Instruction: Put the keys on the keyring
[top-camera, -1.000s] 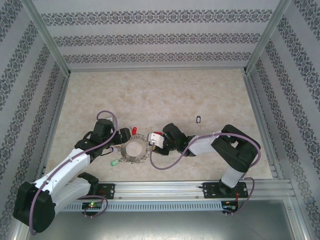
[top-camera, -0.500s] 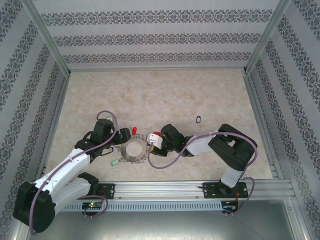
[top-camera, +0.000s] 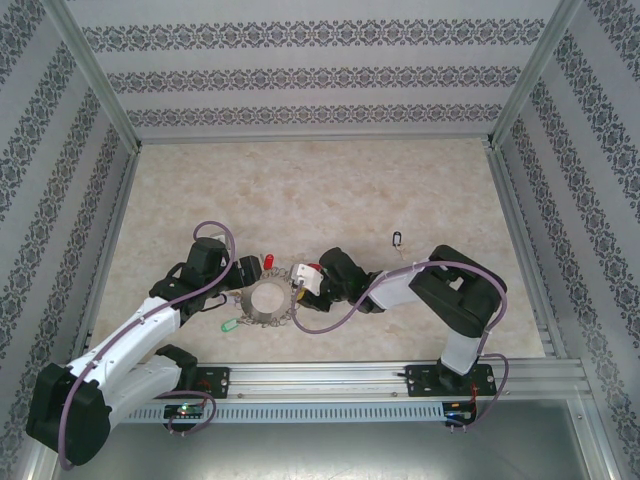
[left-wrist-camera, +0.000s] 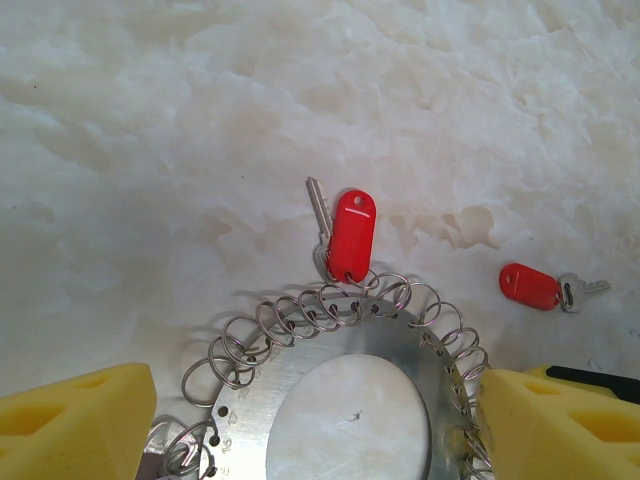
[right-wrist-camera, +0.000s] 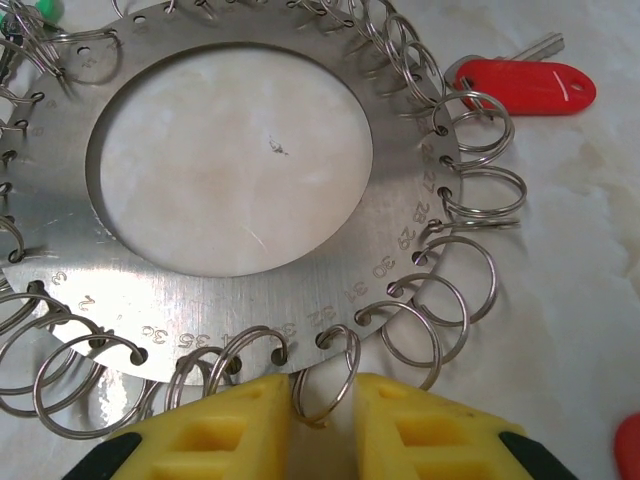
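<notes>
Bright, even light; sharp, faint shadows

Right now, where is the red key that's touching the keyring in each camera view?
Top external: the red key lies at the keyring's far edge, centre-left.
Left wrist: it is at centre, standing just above the ring's upper rim.
Right wrist: it is at upper right, beside the rim.
Shared landmark: the keyring's wire loops next to the key.

i'm looking down on a pale cream marble-patterned tabletop (top-camera: 330, 180), evenly lit. white wallpapered panels with grey floral bands (top-camera: 320, 75) close it in on three sides, held by silver aluminium frame posts (top-camera: 95, 75). a silver slotted rail (top-camera: 330, 378) runs along the near edge.
</notes>
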